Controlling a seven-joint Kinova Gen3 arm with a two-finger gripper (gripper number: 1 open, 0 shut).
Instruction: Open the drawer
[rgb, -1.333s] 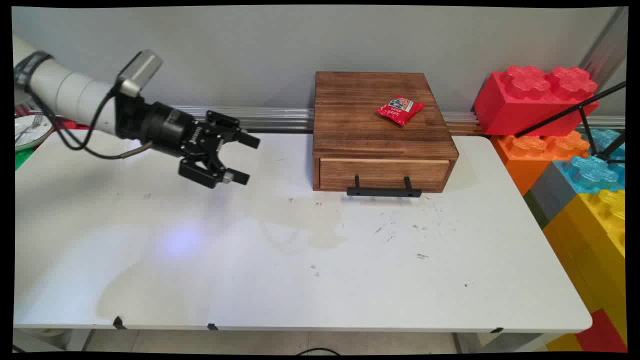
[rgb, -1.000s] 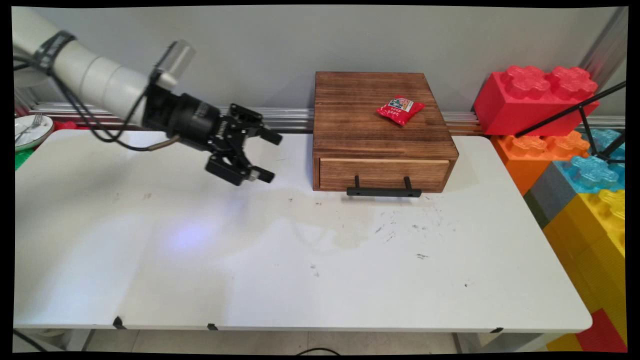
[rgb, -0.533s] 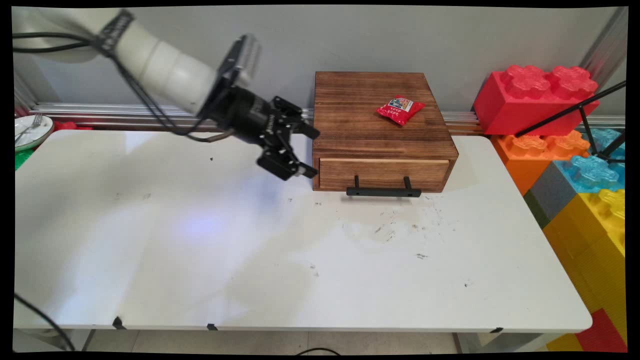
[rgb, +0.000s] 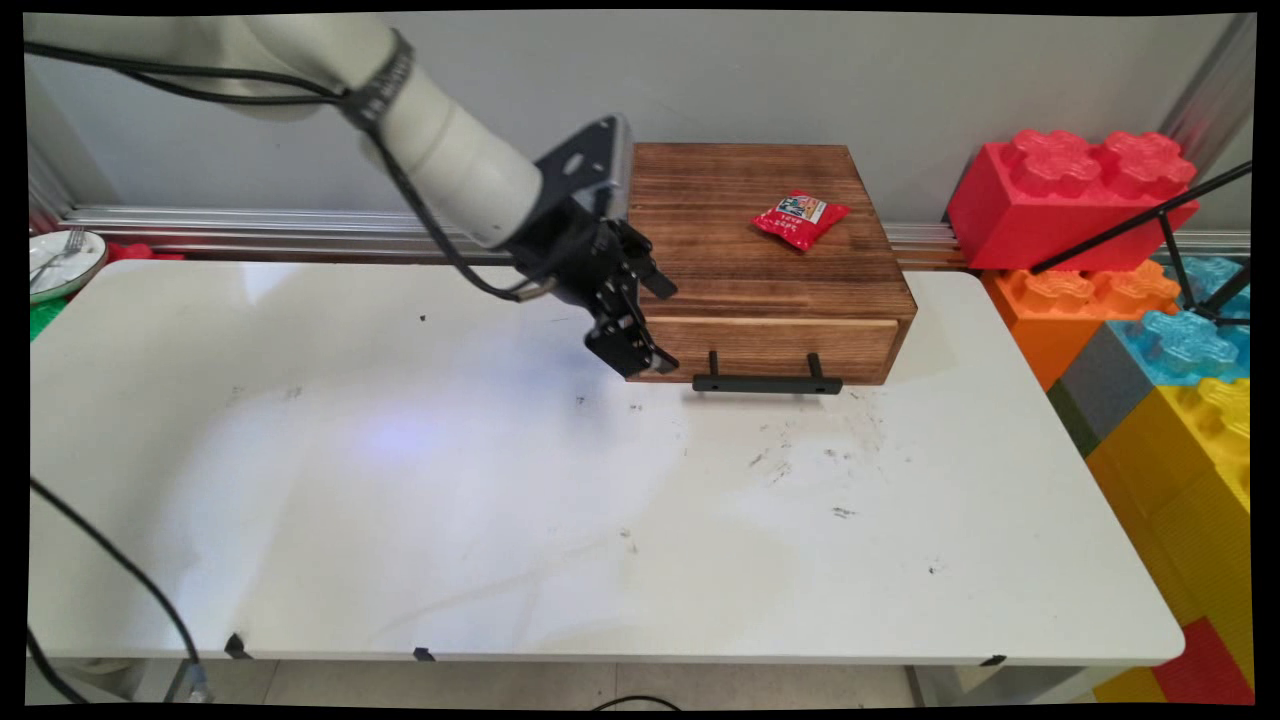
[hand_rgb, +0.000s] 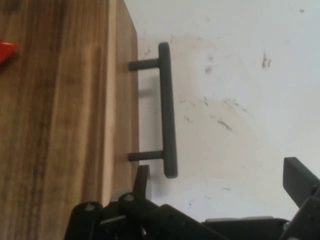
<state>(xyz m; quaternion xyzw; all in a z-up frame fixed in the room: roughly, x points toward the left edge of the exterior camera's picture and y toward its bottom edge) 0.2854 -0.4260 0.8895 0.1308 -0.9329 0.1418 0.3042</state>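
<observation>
A brown wooden box (rgb: 760, 250) with one drawer stands at the back of the white table (rgb: 600, 520). The drawer is shut and has a black bar handle (rgb: 767, 383) low on its front. A red snack packet (rgb: 800, 218) lies on the box's top. My gripper (rgb: 663, 328) is open and empty, hanging at the box's left front corner, just left of the handle. In the hand view the handle (hand_rgb: 167, 110) runs upright ahead of the gripper (hand_rgb: 220, 185), close to the left finger (hand_rgb: 142, 181). The box (hand_rgb: 60, 120) fills the left side, and a bit of the red packet (hand_rgb: 7, 50) shows.
Large toy blocks, red (rgb: 1070, 195), orange, blue and yellow, are stacked off the table's right end, with a black tripod leg (rgb: 1140, 225) across them. A plate with a fork (rgb: 60, 262) sits at the far left. A metal rail (rgb: 300, 222) runs along the wall.
The arm has swept right across the back of the table, from the left side to the box's left front corner. The gripper stayed open and empty. Box and packet have not moved.
</observation>
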